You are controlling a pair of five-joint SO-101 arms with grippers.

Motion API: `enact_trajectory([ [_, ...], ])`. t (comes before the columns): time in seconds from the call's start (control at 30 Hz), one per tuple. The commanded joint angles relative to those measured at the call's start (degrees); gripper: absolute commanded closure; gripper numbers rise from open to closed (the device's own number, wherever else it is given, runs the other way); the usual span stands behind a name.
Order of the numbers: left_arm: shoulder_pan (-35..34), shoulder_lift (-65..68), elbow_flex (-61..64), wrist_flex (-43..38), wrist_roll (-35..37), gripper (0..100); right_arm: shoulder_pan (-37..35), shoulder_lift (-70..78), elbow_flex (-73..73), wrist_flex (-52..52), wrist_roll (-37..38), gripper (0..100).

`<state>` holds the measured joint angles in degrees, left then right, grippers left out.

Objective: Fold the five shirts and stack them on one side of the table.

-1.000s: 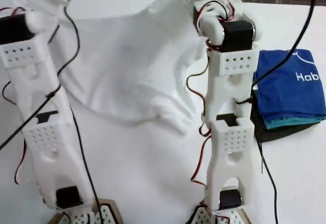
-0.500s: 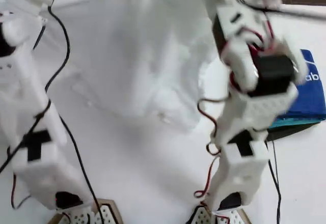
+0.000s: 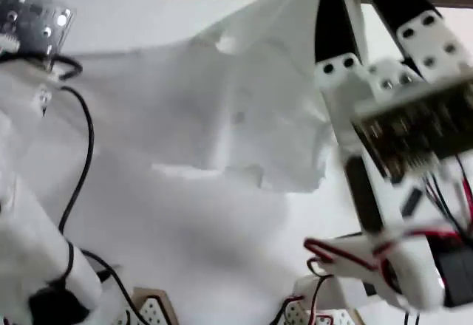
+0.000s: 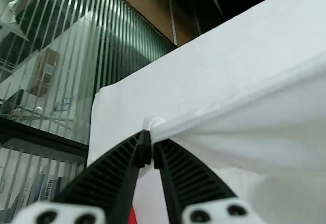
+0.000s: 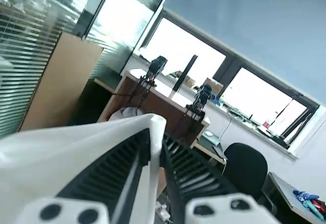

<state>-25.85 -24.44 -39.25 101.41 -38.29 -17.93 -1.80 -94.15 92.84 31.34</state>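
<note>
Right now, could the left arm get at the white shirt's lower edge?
Probably not. The left hand is shut on a fold of the white shirt, holding it up, and the right hand pinches another. The way to the lower edge looks free, but that hand would have to let go first.

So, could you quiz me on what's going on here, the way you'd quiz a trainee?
1. True or false: the left gripper is shut on an edge of the white shirt.
2. Pick one: the right gripper holds A) a blue shirt, B) the white shirt, C) nothing.
3. Short answer: is the white shirt folded yet?

Key: 1 true. 2 B. 3 no, it hangs open, lifted above the table by both grippers.
</note>
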Motion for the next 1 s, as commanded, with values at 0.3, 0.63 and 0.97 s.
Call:
enact_trajectory([
  [0.3, -3.4, -3.5, 2.5, 1.1, 3.1, 98, -8.4, -7.1, -0.8, 3.6, 2.0, 97.7],
  [0.63, -3.4, -15.9, 17.1, 0.9, 2.6, 98, -8.7, -10.0, -0.7, 4.6, 3.0, 97.7],
  [0.97, -3.4, -22.9, 16.3, 0.9, 2.6, 98, -8.7, -14.7, -0.7, 4.6, 13.7, 97.7],
])
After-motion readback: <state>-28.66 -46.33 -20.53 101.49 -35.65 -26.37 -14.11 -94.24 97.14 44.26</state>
